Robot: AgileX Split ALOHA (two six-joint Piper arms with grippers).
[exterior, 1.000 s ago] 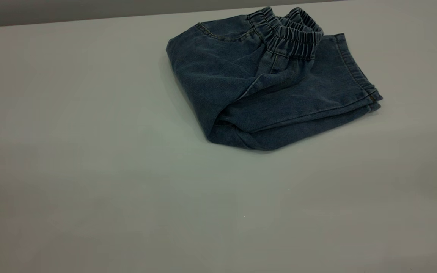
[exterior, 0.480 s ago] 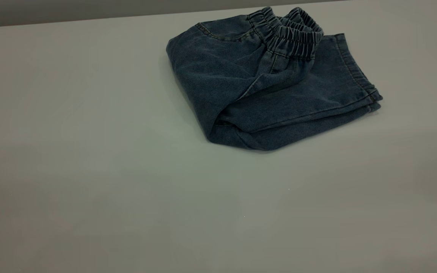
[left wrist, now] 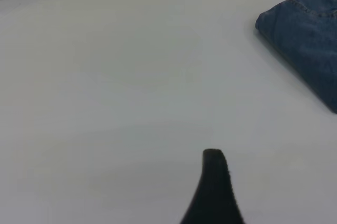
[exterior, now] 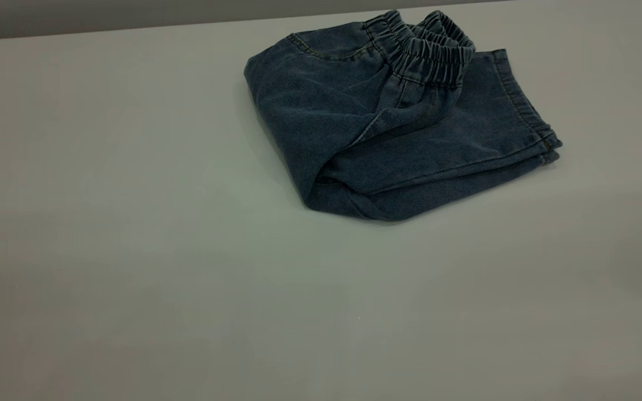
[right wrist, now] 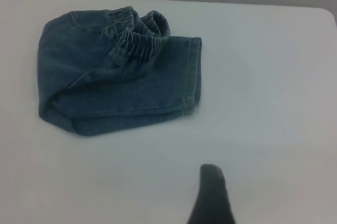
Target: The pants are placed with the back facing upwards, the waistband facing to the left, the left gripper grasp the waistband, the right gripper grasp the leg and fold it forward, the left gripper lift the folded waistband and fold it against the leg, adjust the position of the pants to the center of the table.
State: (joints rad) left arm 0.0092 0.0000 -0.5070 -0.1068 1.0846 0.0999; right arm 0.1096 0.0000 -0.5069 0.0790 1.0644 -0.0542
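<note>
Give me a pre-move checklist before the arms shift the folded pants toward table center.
1. Folds done: ok, the pants lie folded, waistband on top of the leg.
2. Pants free of both tools: ok, nothing touches them.
3. Pants centered: not ok, they sit toward the far edge of the table, right of middle.
4. Left tool state: cannot tell, one finger shows.
5. Right tool state: cannot tell, one finger shows.
6. Path to center unobstructed: ok.

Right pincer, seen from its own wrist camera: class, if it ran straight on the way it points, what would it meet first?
Probably bare table first: the right pincer seems aimed just past the hem edge of the folded pants. Depth is unclear, so it might clip that hem.
</note>
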